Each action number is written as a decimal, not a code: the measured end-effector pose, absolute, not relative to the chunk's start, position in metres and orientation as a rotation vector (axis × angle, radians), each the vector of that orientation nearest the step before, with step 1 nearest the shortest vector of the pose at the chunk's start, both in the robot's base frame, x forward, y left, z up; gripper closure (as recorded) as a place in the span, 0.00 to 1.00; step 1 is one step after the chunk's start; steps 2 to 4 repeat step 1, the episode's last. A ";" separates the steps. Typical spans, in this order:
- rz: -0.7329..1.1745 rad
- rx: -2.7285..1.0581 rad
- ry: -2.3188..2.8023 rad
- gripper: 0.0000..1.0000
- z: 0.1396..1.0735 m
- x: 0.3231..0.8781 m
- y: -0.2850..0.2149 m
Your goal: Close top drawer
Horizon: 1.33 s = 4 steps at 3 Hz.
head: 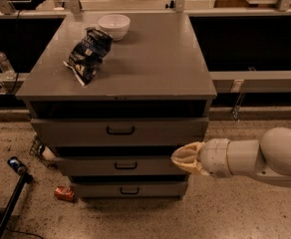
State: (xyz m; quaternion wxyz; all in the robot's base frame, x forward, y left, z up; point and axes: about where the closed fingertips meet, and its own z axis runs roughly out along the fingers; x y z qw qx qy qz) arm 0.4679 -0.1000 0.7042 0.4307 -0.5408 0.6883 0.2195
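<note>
The top drawer point(75, 132) is the tallest grey front of the cabinet, with a dark pull handle point(120, 130) at its centre. It stands a little way out, and a dark gap shows above its front panel. My gripper point(186, 158), with cream fingers held together, points left. It is in front of the right end of the middle drawer point(85, 166), just below the top drawer's lower right corner. It holds nothing. The bottom drawer point(129, 189) lies below.
A dark crisp bag point(88, 54) and a white bowl point(114, 25) sit on the cabinet top point(155, 59). A water bottle point(2, 62) stands on the rail at left. On the floor at left are a red can point(64, 193), a blue can point(16, 164) and a black pole point(8, 208).
</note>
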 end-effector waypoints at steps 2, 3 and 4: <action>0.552 -1.347 1.716 0.82 0.705 0.467 -0.100; 0.552 -1.347 1.716 0.82 0.705 0.467 -0.100; 0.552 -1.347 1.716 0.82 0.705 0.467 -0.100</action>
